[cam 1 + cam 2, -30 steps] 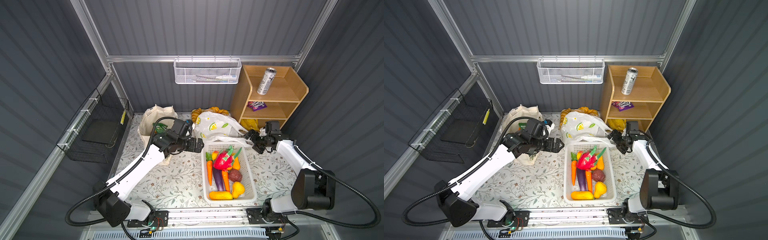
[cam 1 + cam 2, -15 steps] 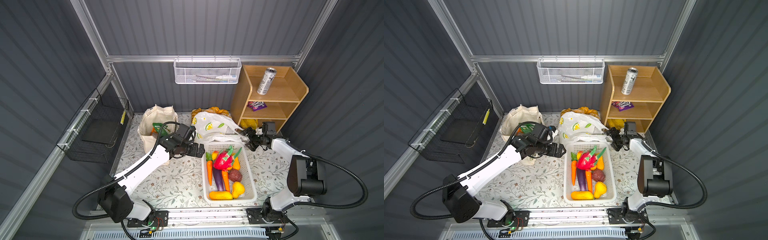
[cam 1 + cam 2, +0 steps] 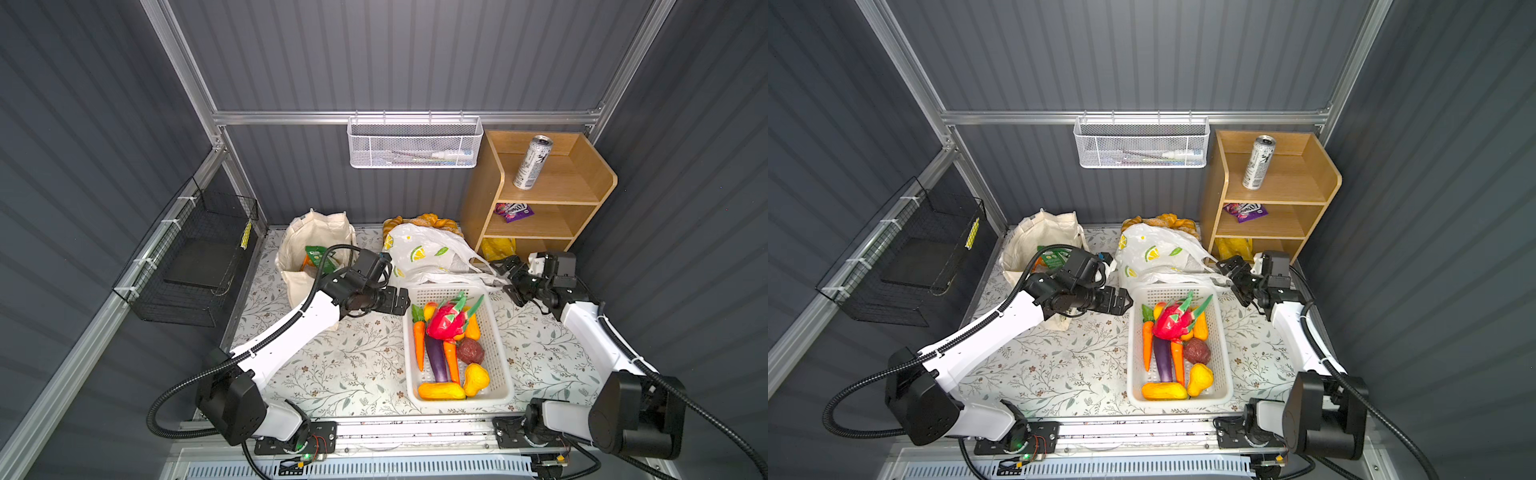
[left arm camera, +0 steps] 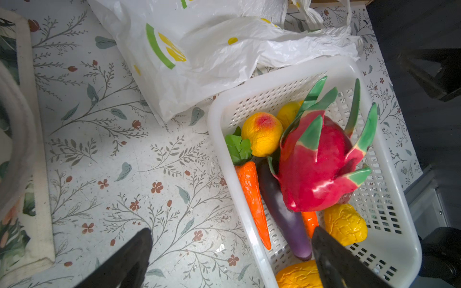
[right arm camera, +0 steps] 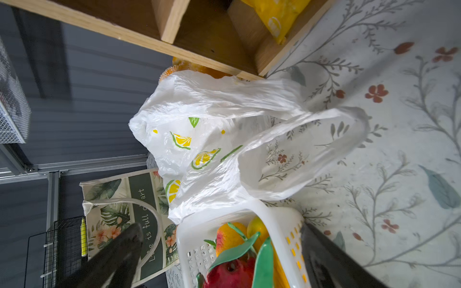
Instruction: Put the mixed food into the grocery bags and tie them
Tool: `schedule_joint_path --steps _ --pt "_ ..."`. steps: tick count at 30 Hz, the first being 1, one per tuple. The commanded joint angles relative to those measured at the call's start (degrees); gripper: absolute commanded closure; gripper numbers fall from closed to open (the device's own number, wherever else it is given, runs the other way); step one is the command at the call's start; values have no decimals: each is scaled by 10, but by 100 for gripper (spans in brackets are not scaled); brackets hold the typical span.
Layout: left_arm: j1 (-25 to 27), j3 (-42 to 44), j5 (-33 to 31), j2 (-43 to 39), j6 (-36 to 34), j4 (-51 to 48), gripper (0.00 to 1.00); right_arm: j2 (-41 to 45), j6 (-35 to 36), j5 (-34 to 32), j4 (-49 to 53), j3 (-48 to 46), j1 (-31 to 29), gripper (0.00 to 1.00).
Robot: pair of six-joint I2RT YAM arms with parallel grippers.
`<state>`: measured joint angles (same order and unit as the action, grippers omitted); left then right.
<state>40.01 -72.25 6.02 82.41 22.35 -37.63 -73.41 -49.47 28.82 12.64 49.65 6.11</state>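
left wrist: eggplant (image 4: 282, 214) half under dragon fruit (image 4: 316, 169); left end effector (image 4: 232, 230), right end effector (image 5: 220, 227) spread, empty.

White basket (image 4: 274, 83), purple eggplant (image 4: 282, 212), lemon-print bag (image 4: 212, 57)

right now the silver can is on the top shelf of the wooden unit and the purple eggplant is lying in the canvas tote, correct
One thing is off: the purple eggplant lies in the white basket, not the canvas tote, as both top views show. The silver can is on the wooden unit's top shelf.
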Motion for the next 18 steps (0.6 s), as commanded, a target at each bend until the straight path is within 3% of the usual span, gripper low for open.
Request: schedule_joint_path --steps 1,13,16,18 --pt "3 1 15 8 3 -2 0 -35 -21 14 -16 -25 8 1" --pt "8 19 33 -7 4 -15 0 -180 -122 81 -187 1 0 4" --pt "10 31 47 -9 7 -15 0 -213 -139 94 -207 26 -9 15" --pt "11 43 54 -14 9 -15 0 -227 -154 108 -230 37 -14 32"
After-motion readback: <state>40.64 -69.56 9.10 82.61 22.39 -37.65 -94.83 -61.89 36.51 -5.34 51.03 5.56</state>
